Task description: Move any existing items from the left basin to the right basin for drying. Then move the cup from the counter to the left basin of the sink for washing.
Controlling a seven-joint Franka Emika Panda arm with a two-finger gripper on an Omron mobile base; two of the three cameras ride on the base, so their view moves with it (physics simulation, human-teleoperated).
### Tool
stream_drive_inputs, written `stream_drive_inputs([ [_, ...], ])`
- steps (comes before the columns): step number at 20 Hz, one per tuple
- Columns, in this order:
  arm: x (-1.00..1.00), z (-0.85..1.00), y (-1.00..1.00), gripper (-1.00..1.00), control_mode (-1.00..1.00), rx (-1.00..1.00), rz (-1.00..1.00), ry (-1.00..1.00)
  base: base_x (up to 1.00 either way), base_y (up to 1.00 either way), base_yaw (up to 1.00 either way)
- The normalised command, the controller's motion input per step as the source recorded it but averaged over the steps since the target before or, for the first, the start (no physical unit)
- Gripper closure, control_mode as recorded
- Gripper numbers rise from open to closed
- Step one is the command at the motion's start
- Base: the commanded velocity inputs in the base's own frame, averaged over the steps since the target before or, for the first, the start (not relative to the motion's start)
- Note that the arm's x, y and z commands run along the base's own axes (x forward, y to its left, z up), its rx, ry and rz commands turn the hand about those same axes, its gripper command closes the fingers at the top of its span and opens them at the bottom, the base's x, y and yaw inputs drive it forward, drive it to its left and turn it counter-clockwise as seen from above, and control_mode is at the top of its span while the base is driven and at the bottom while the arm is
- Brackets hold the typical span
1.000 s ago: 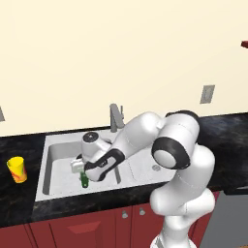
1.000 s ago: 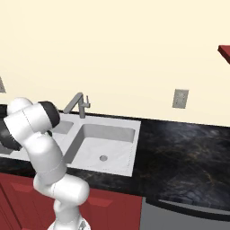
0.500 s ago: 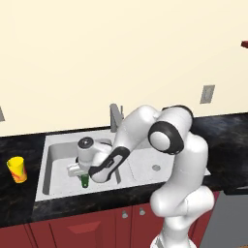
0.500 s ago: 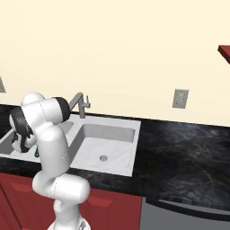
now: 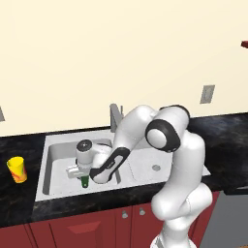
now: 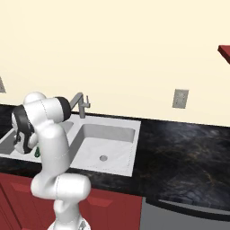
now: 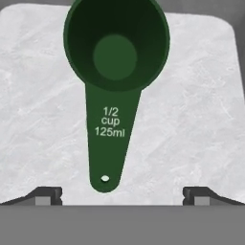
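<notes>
Down in the left basin [image 5: 53, 160] the gripper [image 7: 122, 194] has dropped closer over the green scoop [image 7: 115, 91], jaws wide and empty, ready to grasp.

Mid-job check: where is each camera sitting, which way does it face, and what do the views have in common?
Left base view: behind the arm to its left, looking down at the sink, the yellow cup on the counter; arm rising lower right.
Right base view: behind-right, over the right basin; arm at lower left.
Hand view: looking down into the left basin at the green measuring scoop; open hand, fingertips showing.
Shared: both base views show the faucet; the scoop shows in the left base and hand views.
</notes>
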Motion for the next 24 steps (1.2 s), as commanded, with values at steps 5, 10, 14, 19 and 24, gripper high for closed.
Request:
stream_drive_inputs([
  [5, 0.13, -0.04, 0.0, -1.0, -1.0, 0.0, 0.0, 0.0, 0.0, 0.0, 0.0],
  [10, 0.11, -0.11, 0.0, -1.0, -1.0, 0.0, 0.0, 0.0, 0.0, 0.0, 0.0],
  [14, 0.07, -0.12, 0.0, -1.0, -1.0, 0.0, 0.0, 0.0, 0.0, 0.0, 0.0],
  [19, 0.07, -0.13, 0.0, -1.0, -1.0, 0.0, 0.0, 0.0, 0.0, 0.0, 0.0],
  [24, 0.07, -0.12, 0.0, -1.0, -1.0, 0.0, 0.0, 0.0, 0.0, 0.0, 0.0],
])
